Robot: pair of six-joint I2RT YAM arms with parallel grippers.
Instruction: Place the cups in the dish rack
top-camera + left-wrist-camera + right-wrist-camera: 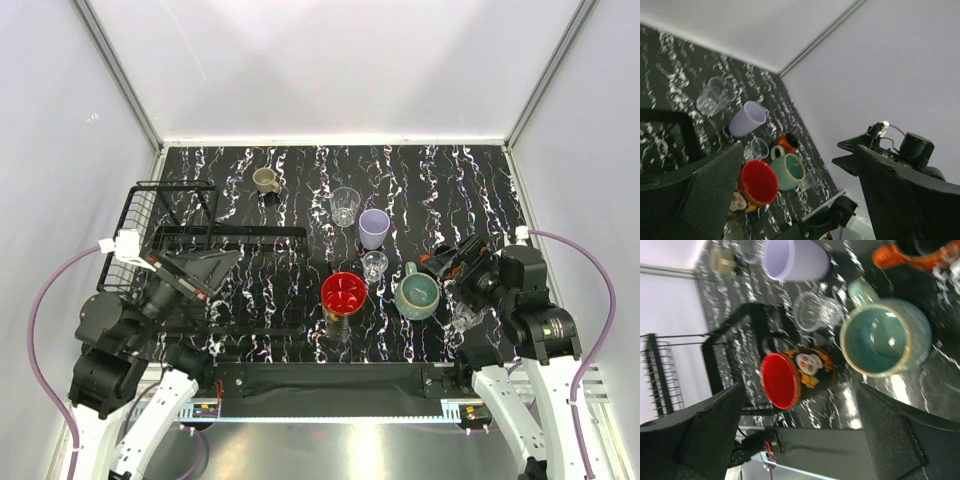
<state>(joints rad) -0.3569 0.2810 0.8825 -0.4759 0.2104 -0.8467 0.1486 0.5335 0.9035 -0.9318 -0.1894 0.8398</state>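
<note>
Left gripper (800, 200) and right gripper (805, 435) both empty, fingers wide apart. Teal mug (417, 295) upright on table (450, 190), just beside right gripper; dish rack (170, 215) well apart, at left. Advisable to pinch the mug wall, not the handle, then lift straight.

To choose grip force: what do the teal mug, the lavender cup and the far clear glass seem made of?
The teal mug is probably glazed ceramic: glossy highlights, thick pale rim. The lavender cup is likely plastic: matte, even colour, thin wall. The far clear glass is glass or clear plastic: transparent, which one is unclear.
</note>
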